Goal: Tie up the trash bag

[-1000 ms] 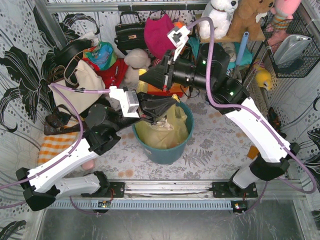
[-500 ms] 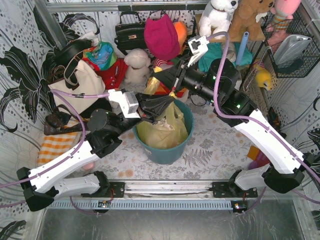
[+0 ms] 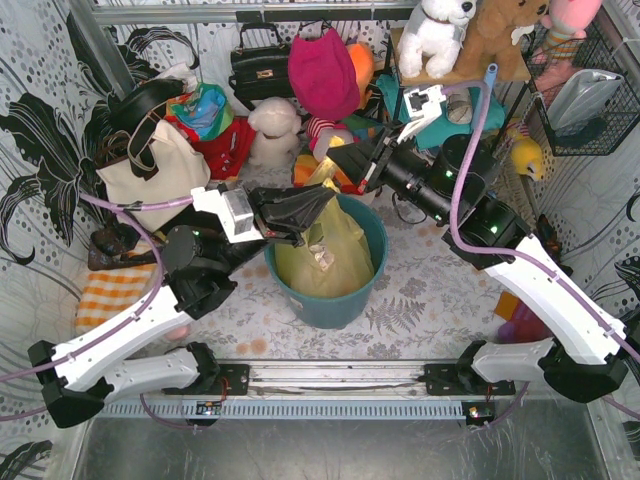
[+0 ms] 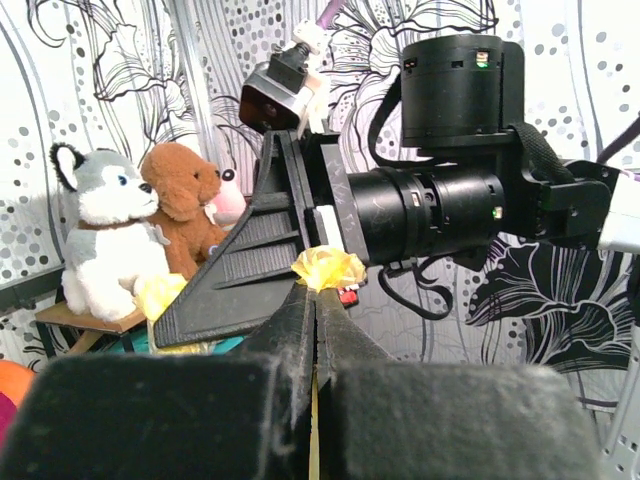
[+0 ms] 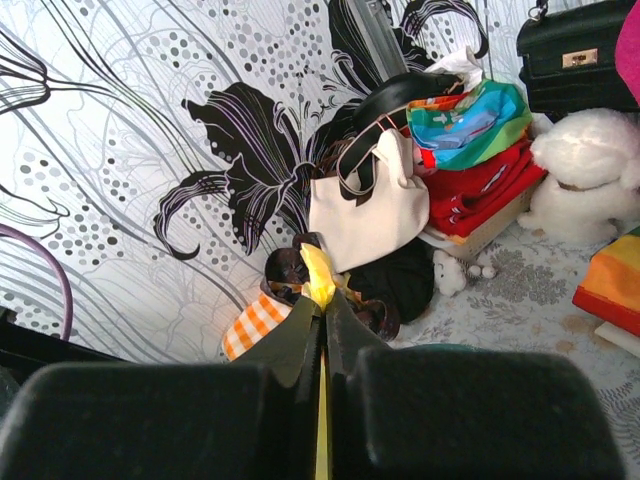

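Toward the near edge of the table point(image 3: 420, 292), a teal round bin point(image 3: 335, 305) stands upright with the trash bag point(image 3: 322, 258) seated inside it, crumpled white paper showing through the yellow-green plastic. Above the bin's far rim, the left gripper point(image 3: 326, 193) reaches in from the left, its jaws pressed together on a bunched tuft of the bag's top edge. Just behind it, the right gripper point(image 3: 334, 158) comes in from the right, likewise clamped on a thin strip of the bag's plastic. Farther back, a cream tote bag point(image 3: 165, 175), a black handbag point(image 3: 262, 65) and a white plush dog point(image 3: 437, 28) sit by the patterned wall.
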`<state>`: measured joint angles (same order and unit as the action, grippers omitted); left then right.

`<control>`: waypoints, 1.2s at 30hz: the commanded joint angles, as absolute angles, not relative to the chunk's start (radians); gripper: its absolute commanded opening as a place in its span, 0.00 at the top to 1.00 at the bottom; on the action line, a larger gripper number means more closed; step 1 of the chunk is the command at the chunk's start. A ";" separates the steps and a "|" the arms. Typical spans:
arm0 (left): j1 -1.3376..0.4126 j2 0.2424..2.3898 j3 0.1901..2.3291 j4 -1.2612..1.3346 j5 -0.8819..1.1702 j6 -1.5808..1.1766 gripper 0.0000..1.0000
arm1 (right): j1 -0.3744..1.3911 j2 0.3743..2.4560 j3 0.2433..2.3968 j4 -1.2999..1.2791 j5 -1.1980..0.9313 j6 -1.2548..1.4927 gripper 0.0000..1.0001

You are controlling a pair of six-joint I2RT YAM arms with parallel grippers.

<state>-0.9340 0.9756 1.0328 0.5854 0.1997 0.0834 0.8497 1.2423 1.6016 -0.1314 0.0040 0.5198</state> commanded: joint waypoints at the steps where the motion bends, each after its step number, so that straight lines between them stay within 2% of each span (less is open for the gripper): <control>1: -0.931 0.995 1.081 0.655 0.136 0.115 1.00 | 0.854 1.210 1.569 -0.071 0.015 0.536 1.00; 12: -0.931 1.019 1.082 0.680 -0.042 0.131 1.00 | 0.854 1.097 1.393 0.074 -0.084 0.534 1.00; 23: -0.931 1.009 1.072 0.679 -0.082 0.127 1.00 | 0.854 0.990 1.199 0.281 -0.193 0.499 1.00; 31: -0.931 1.018 1.090 0.634 -0.057 0.123 1.00 | 0.854 1.026 1.211 0.252 -0.346 0.474 1.00; 36: -0.931 1.026 1.108 0.588 -0.060 0.123 1.00 | 0.854 1.075 1.290 0.128 -0.432 0.506 1.00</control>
